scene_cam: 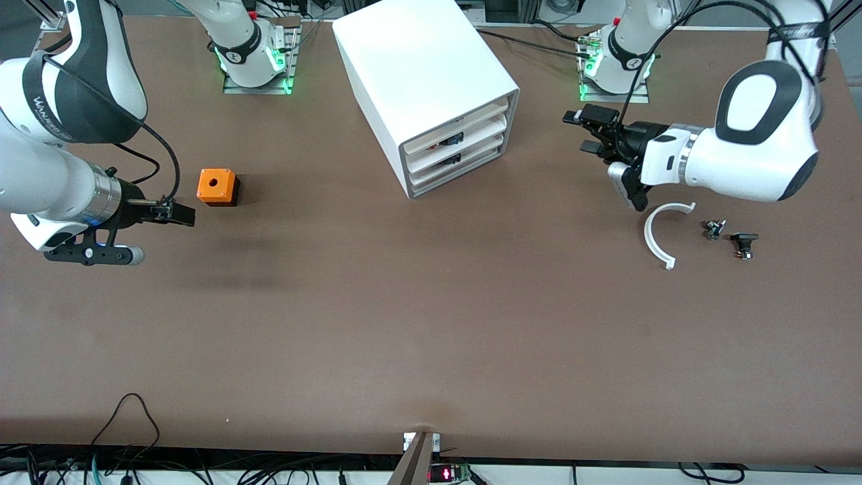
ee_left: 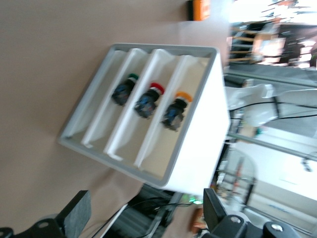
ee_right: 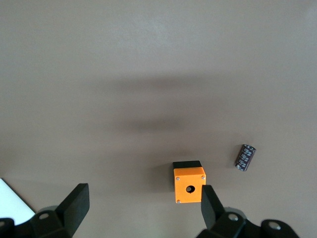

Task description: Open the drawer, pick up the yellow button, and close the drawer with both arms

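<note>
1. Lowest in the front view is a broad stretch of brown table [scene_cam: 431, 323].
2. Higher in the frame, at the left arm's end, lie a white curved strip [scene_cam: 646, 232] and two small dark parts [scene_cam: 714, 229] [scene_cam: 744, 244]. All three are apart from one another.
3. My right claw [scene_cam: 178, 214] hangs at mid-height at the right arm's end, over bare table beside the orange cube [scene_cam: 217, 186]. Its fingers [ee_right: 74, 203] are spread wide and hold nothing. In its wrist view the cube shows the round hole in its top face, and a small dark cylinder [ee_right: 245, 157] lies near the cube, not touching it.
4. My left claw [scene_cam: 592, 131] hangs in the upper part of the frame over the table, between the white cabinet [scene_cam: 424, 67] and the left arm's end. It points at the cabinet's open front. Its fingers [ee_left: 77, 213] are also wide apart and empty.
5. The cabinet stands in the upper middle of the frame, its front turned toward the left arm's end. The drawer [scene_cam: 465, 121] is the uppermost of four and sits pushed in, level with the cabinet's frame.
6. The button [ee_left: 174, 108] lies inside that top drawer, its orange-yellow cap and dark body showing in the left wrist view. A red-capped button [ee_left: 148, 98] lies in the drawer beneath, and a green-capped button [ee_left: 124, 89] in the third one down.
7. Along the top edge of the frame stand both arms' bases, lit green.
</note>
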Tool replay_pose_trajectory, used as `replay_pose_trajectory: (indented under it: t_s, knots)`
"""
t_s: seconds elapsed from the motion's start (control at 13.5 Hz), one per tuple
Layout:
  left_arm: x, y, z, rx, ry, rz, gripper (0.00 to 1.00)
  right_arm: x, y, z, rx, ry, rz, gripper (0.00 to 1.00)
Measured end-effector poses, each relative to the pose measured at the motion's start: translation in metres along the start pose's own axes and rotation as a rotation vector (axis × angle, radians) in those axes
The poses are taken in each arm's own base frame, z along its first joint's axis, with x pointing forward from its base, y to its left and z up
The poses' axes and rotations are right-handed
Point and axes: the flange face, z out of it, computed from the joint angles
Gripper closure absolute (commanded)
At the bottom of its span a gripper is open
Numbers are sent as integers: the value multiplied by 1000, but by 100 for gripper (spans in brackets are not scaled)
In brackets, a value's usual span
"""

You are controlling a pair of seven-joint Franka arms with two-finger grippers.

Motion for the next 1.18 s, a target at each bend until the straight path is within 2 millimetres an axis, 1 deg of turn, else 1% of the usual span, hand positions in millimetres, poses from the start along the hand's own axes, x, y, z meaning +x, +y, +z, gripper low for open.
replay_pose_trajectory:
  t_s: [0.15,0.22,0.3,0.37,0.52,0.59,0.66,0.81,0.96,1.03,1.18]
  knots:
    - [6,-19,21,-100,27,10,4,-1,-8,-6,39,7,44,0]
    - [12,-25,33,-129,47,25,6,-2,-16,-7,79,2,83,0]
    - [18,-29,49,-151,66,40,10,-3,-25,-8,110,-3,111,0]
    - [24,-33,71,-170,84,58,13,-4,-38,-9,125,-1,131,0]
    - [31,-40,123,-219,111,84,16,-8,-68,-9,134,12,202,0]
    - [33,-44,145,-242,118,95,20,-10,-82,-11,136,15,250,0]
    - [33,-48,161,-253,121,107,25,-13,-94,-14,140,23,285,0]
    - [33,-56,173,-268,117,134,32,-14,-110,-22,147,35,327,0]
    - [30,-56,189,-279,93,152,34,-14,-124,-25,154,43,370,0]
    - [27,-55,198,-282,79,159,35,-14,-134,-27,160,51,394,0]
    - [22,-59,206,-285,67,178,39,-13,-153,-31,170,61,427,0]
